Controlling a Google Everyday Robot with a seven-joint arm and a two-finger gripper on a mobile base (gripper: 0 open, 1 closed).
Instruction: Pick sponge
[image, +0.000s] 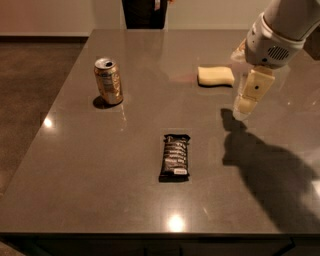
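The sponge is a pale-yellow foam block lying flat on the grey table, at the back right. My gripper hangs from the white arm at the right, just to the right of the sponge and above the table. It is open, with one cream finger pointing down in front and the other partly hidden behind it. It holds nothing and is not touching the sponge.
A gold drink can stands upright at the back left. A black snack bar in its wrapper lies in the middle front. A dark figure stands past the table's far edge.
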